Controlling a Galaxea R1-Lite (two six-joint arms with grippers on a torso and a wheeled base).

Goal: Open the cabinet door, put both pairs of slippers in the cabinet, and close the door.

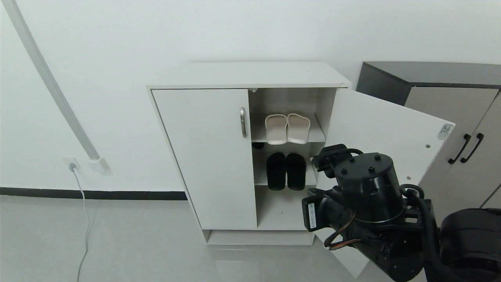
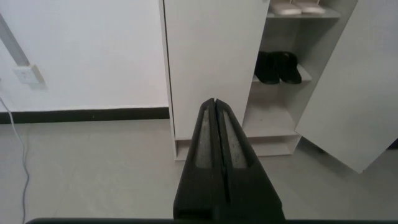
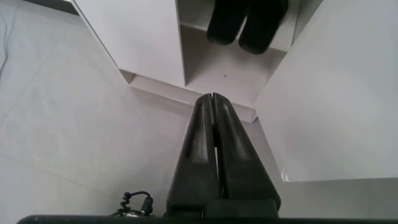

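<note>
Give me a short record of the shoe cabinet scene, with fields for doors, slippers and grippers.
cabinet: white, against the wall
right door: swung open
left door: closed
beige slippers: pair on the upper shelf
black slippers: pair on the shelf below
left gripper: shut, empty, facing the cabinet
right gripper: shut, empty, by the open door
remaining: close the right door

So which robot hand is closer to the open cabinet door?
Right. The right gripper is low beside the open door, close to its inner face. The left gripper sits farther back, facing the shut door.
</note>
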